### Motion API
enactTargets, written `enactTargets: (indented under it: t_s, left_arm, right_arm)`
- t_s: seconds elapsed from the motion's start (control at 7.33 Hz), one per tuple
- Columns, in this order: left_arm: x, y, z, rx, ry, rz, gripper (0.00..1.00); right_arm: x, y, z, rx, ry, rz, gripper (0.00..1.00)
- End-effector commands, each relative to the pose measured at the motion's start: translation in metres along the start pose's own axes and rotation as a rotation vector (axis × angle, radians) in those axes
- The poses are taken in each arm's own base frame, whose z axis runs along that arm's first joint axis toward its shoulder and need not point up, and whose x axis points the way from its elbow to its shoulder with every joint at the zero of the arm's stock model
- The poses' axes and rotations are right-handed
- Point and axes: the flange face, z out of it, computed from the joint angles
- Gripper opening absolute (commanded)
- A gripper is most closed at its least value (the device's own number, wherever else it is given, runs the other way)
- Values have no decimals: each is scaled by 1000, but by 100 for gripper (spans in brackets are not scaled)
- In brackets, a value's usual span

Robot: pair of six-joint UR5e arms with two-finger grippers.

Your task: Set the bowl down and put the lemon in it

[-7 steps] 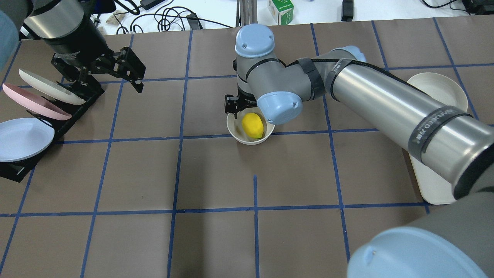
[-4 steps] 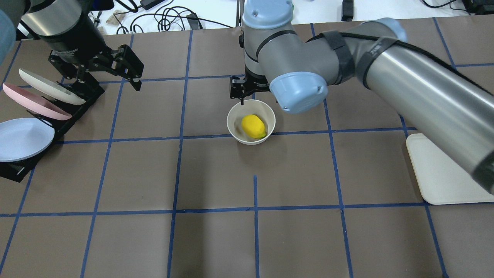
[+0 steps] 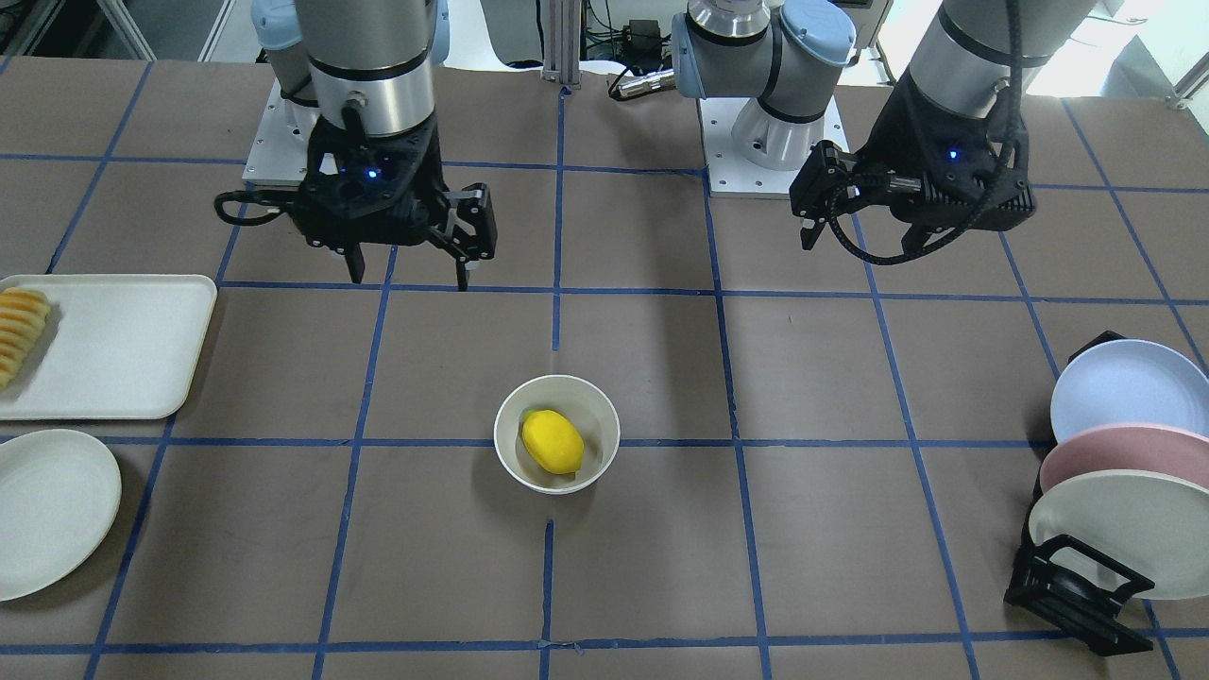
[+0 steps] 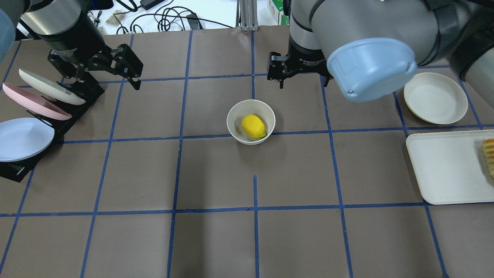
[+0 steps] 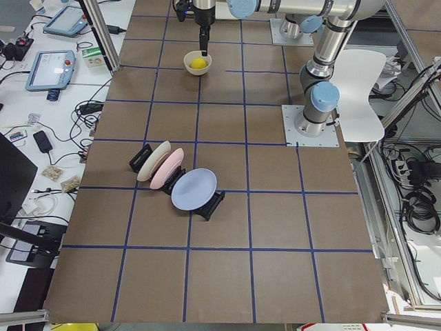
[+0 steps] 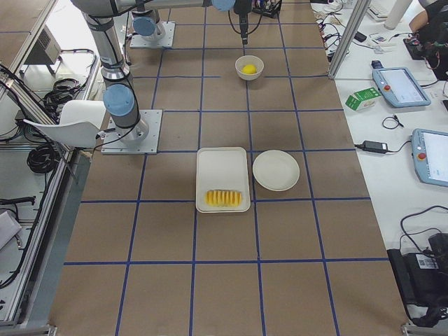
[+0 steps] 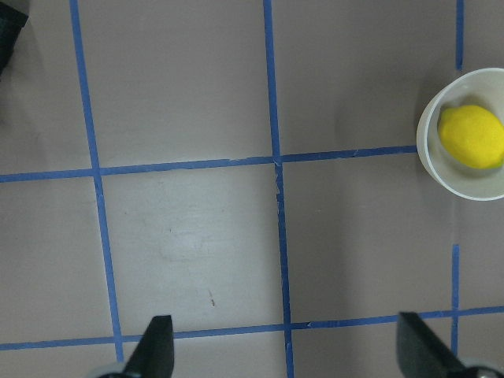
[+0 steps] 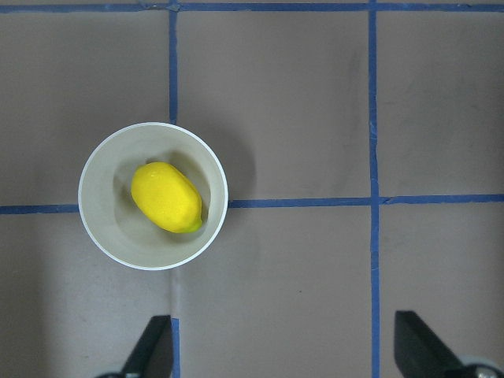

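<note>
Brown papered table (image 4: 216,243), gridded with blue tape (image 4: 255,193), carries the bowl (image 4: 231,116), lemon (image 4: 253,126) lying inside. Left gripper (image 3: 858,247) and right gripper (image 3: 410,276) hang released, jaws spread, holding nothing.

The brown, blue-taped table (image 3: 661,567) carries the bowl (image 3: 567,381) near the right gripper (image 3: 411,279) on its inner side, a tray (image 3: 123,349) and shallow plate (image 3: 52,510) well off its outer side, and a plate rack (image 3: 1067,586), seemingly just outside the left gripper (image 3: 855,241).

Smooth, glossy off-white bowl (image 4: 231,127); smooth yellow lemon (image 4: 253,126); matt brown paper-like table covering (image 4: 216,173), lined with blue tape (image 4: 176,173).
</note>
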Motion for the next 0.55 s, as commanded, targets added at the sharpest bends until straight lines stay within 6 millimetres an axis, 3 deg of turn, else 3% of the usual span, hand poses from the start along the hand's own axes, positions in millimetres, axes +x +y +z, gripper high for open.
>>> enactTargets:
  t_s: [0.0, 0.14, 0.41]
  left_arm:
    - [0, 0, 1, -3, 4, 0, 100]
    - [0, 0, 1, -2, 3, 0, 100]
    - [1, 0, 2, -4, 8, 0, 100]
  right_arm:
    - [76, -27, -4, -45, 8, -58, 100]
    - [105, -30, -6, -68, 11, -53, 100]
    - [112, -28, -7, -74, -7, -51, 100]
